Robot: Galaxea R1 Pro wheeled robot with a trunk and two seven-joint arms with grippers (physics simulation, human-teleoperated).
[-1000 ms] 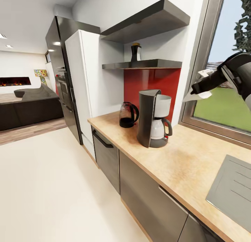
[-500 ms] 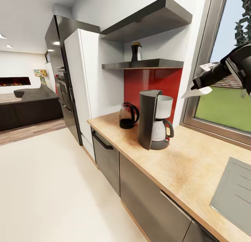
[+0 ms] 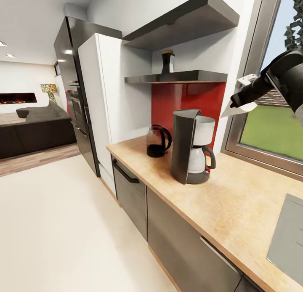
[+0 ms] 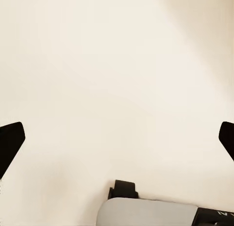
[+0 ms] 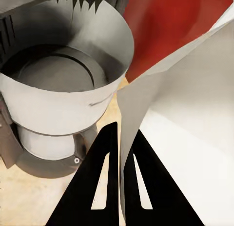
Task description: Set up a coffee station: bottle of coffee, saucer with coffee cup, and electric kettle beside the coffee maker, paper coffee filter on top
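I can't read any words, numbers or signs here. The bottle of coffee [image 3: 168, 63] up on the kitchen shelf [image 3: 176, 77] is too small and far for me to make out its label. My coffee maker [image 3: 191, 145] and the electric kettle [image 3: 158, 141] have no writing I can see. At the edge of my left wrist view there is a tiny mark on a black part [image 4: 146, 212] of my arm, but it is cut off.

Tall black fridge [image 3: 71, 77] beside white cabinet [image 3: 105, 102], red backsplash [image 3: 185, 102], window [image 3: 273, 128], distant dark sofa [image 3: 38, 130].
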